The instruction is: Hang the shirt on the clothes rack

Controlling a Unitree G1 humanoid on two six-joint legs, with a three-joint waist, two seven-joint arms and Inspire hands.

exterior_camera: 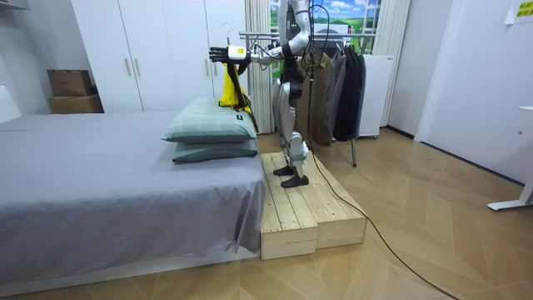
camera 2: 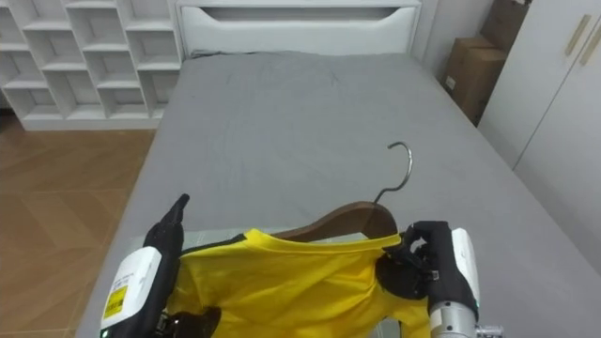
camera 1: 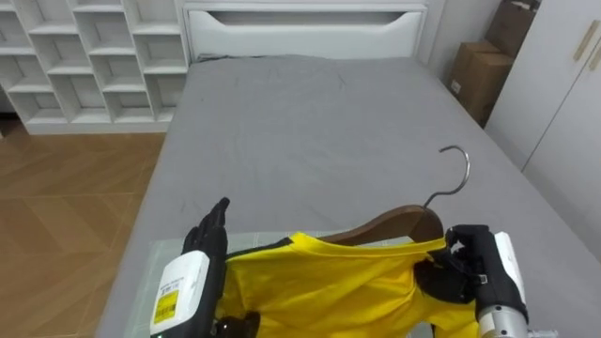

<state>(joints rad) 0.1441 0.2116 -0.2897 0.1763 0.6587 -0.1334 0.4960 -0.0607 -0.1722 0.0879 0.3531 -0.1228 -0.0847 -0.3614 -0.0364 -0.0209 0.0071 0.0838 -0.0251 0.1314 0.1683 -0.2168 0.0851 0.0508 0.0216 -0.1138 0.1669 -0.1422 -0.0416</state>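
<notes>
A yellow shirt (camera 1: 319,282) hangs on a wooden hanger (camera 1: 394,223) whose metal hook (camera 1: 457,174) points up and away from me. My right hand (camera 1: 462,268) is at the shirt's right shoulder, dark fingers curled round cloth and hanger end. My left hand (camera 1: 205,246) lies along the shirt's left shoulder with its fingers straight. In the room view I stand on a wooden platform (exterior_camera: 308,208) at the end of the bed, arms held out, the shirt (exterior_camera: 230,87) dangling over the pillows.
The grey bed (camera 1: 310,122) stretches ahead, with two green pillows (exterior_camera: 212,125) under my hands. White shelves (camera 1: 84,56) stand to the left, cardboard boxes (camera 1: 479,75) and a wardrobe (camera 1: 563,94) to the right. A rack of dark clothes (exterior_camera: 333,79) stands behind me.
</notes>
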